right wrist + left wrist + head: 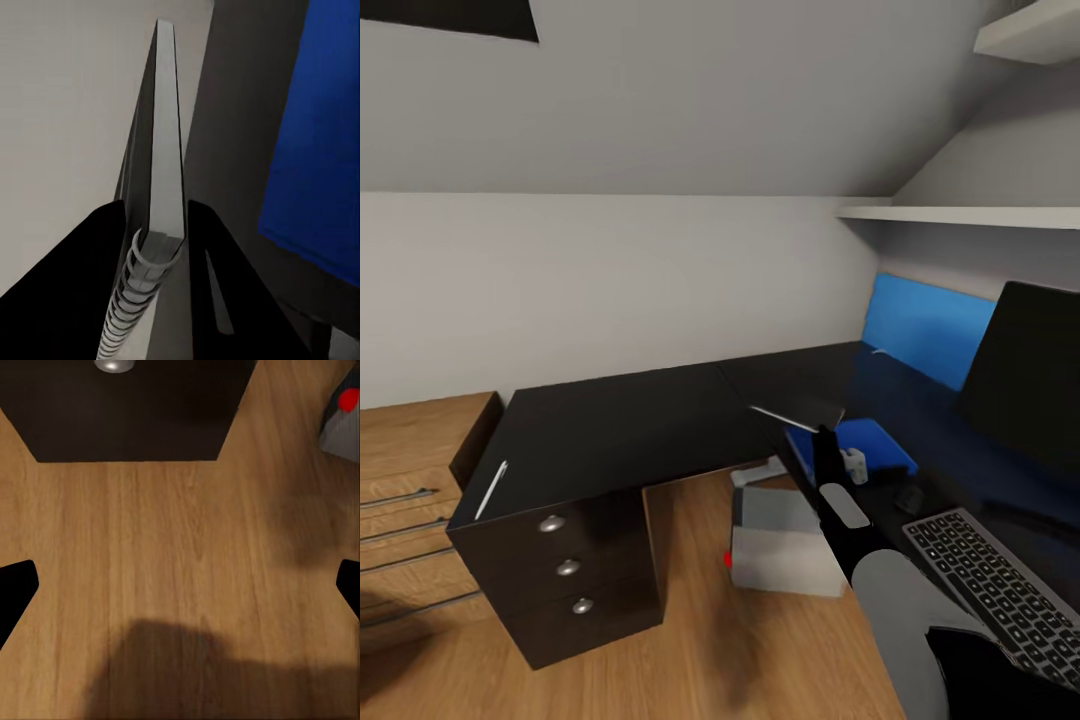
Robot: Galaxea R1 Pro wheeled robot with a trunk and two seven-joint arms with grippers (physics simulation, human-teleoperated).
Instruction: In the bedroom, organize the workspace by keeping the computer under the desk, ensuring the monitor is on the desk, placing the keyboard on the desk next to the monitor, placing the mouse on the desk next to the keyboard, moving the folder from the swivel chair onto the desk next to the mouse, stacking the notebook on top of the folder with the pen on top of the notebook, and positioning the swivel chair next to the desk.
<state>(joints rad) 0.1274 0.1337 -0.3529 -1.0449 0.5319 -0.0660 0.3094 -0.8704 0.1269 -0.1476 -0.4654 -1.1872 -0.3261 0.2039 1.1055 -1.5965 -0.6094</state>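
Note:
My right gripper is shut on the thin dark grey notebook, holding it just above the black desk beside the blue folder. In the right wrist view the notebook stands edge-on between the fingers, spiral binding toward the camera, with the folder beside it. The mouse, keyboard and monitor are on the desk at right. The pen lies on the desk above the drawers. The computer sits on the floor under the desk. My left gripper hangs open over the wood floor.
A light oak cabinet adjoins the desk's left end. The drawer unit has round silver knobs; one knob and the computer's red light show in the left wrist view. A blue wall panel and white shelves are at right.

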